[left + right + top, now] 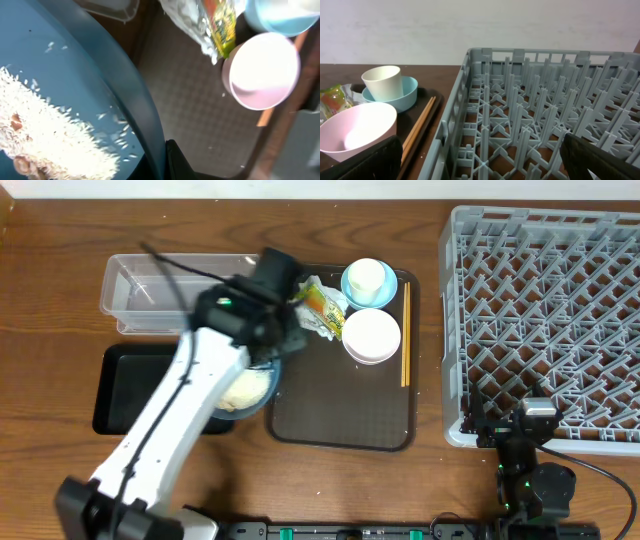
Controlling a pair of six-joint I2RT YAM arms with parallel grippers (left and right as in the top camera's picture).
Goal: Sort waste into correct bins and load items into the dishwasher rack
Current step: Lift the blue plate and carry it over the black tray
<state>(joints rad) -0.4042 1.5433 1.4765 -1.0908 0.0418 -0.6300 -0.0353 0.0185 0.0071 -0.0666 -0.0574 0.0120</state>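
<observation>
My left gripper (268, 345) is shut on the right rim of the large dark-blue bowl (248, 390), which is tilted and holds a heap of white rice (45, 135). In the left wrist view one black finger (180, 162) sits against the outside of the bowl's rim (135, 100). The yellow-green wrapper (320, 305), the light-blue bowl (370, 285), the white-pinkish bowl (372, 337) and the chopsticks (405, 330) lie on the brown serving tray. My right gripper (482, 165) is open and empty at the front edge of the grey rack (550, 330). I cannot pick out the napkin.
The clear tub (150, 290) stands at the back left, with the black tray (125, 390) in front of it, beside the bowl. A white cup (366, 276) stands in the light-blue bowl. The brown serving tray (340, 430) lies between the bins and the rack.
</observation>
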